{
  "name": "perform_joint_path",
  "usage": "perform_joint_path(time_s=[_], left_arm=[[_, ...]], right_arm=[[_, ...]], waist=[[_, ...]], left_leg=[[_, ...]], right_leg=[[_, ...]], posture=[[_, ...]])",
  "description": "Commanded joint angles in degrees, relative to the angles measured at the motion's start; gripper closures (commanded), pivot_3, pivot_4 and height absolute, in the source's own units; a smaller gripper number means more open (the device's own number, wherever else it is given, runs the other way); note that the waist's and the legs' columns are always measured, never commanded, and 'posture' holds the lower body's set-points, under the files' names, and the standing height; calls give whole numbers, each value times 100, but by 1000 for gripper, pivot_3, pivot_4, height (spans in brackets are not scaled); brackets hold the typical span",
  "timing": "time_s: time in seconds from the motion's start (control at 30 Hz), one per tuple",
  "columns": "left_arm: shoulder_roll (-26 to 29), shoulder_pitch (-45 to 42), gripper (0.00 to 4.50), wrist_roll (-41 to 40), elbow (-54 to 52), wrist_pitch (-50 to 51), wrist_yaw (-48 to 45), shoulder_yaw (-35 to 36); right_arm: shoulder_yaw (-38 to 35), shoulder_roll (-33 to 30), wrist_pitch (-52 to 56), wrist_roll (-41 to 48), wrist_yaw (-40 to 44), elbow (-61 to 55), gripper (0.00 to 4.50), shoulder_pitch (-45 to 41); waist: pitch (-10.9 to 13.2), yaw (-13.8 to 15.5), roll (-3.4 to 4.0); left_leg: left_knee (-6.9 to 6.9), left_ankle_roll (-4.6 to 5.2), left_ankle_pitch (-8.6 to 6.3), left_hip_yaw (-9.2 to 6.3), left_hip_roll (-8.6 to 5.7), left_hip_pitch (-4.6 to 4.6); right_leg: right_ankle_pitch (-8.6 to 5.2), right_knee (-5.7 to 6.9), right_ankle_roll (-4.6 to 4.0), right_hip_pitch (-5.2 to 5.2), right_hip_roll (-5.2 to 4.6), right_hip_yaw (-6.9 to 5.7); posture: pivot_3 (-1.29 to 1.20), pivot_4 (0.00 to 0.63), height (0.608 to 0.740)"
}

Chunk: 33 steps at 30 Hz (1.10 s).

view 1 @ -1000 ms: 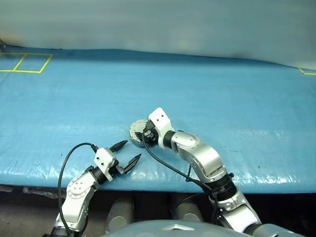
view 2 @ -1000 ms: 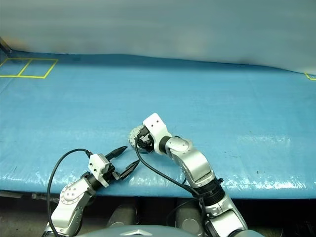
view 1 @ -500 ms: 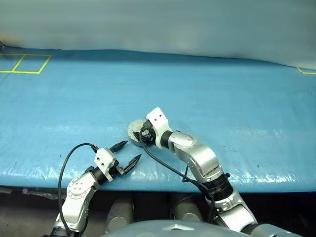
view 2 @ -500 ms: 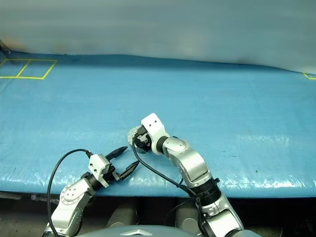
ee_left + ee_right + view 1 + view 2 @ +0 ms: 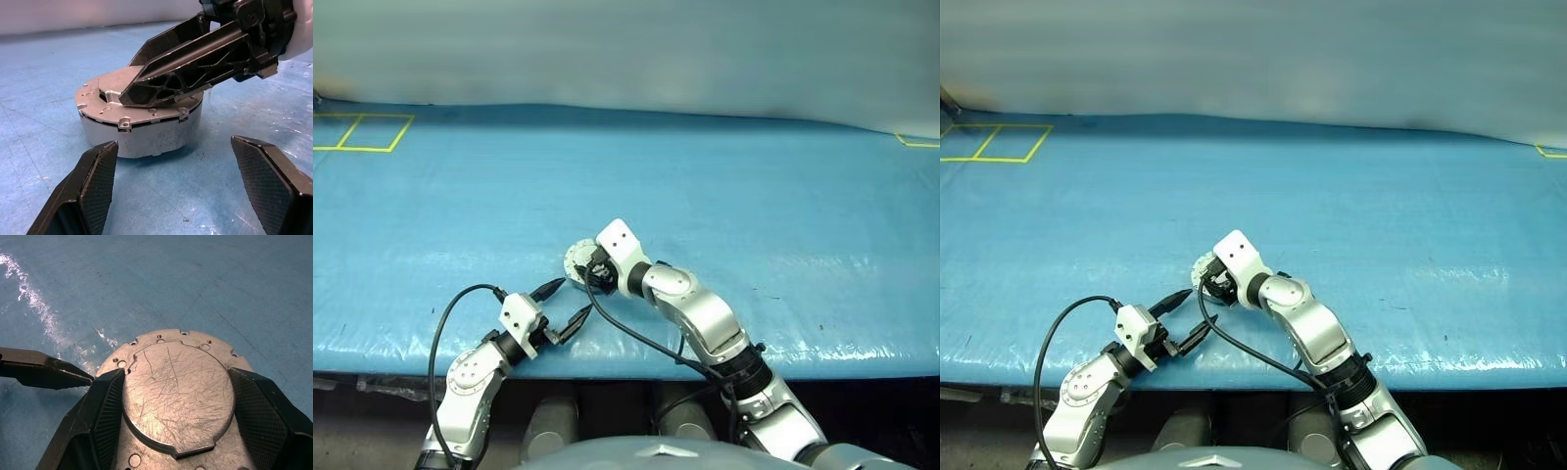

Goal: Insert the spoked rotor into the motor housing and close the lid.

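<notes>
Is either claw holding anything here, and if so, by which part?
Right claw straddles the lid on the motor housing, fingers at its rim; a firm grip cannot be told. Left claw is open, empty.

lid [image 5: 122, 98] on motor housing [image 5: 146, 132], on table [image 5: 754, 196]

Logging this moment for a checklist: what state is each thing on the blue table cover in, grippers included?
Round silver metal motor housing: upright on the blue table cover, closed on top.
Thin grey notched metal lid: seated flat on the housing.
Right gripper: black fingers spread either side of the lid's raised centre plate; a firm grip cannot be told.
Left gripper: open, holding nothing, fingers apart just in front of the housing.
</notes>
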Motion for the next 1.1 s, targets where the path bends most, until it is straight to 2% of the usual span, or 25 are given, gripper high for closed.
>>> perform_joint_path(time_s=[0.03,0.4,0.6,0.93,1.03,1.1], left_arm=[[9,10,477,-65,-173,-69,-7,53],[26,19,477,-51,-191,-51,-53,28],[20,32,477,-36,-200,-49,-41,24],[11,69,477,-22,-228,-29,-20,7],[-45,58,477,-56,-236,-31,51,48],[-278,-53,477,-349,-294,73,285,231]], right_arm=[[-22,-86,225,-81,-1,466,1485,126],[-368,74,423,48,-55,498,1485,20],[-75,-2,190,-276,-198,554,1485,65],[-209,148,59,-353,-505,723,1485,110],[-149,87,75,-346,-412,721,1485,106],[-97,3,106,-318,-289,662,1485,115]], waist=[[-3,0,0],[-7,3,1],[-7,1,2],[-7,8,4],[-6,8,4],[-6,9,4]], left_leg=[[0,0,0,0,0,0],[0,-3,-2,-2,0,0],[0,-7,-4,-3,0,0],[0,-19,-11,-3,0,-3],[0,-29,-18,-3,0,-4],[0,-31,-19,-3,0,-6]], right_leg=[[0,0,0,0,0,0],[-1,-1,0,-4,-1,-1],[-1,-2,-1,-12,-2,-1],[-2,-4,0,-34,-5,-3],[-2,-4,0,-36,-6,-3],[-2,-5,0,-38,-7,-4]], posture=[[0,150,740],[0,150,740],[0,150,740],[0,150,740],[0,150,740],[0,150,740]])
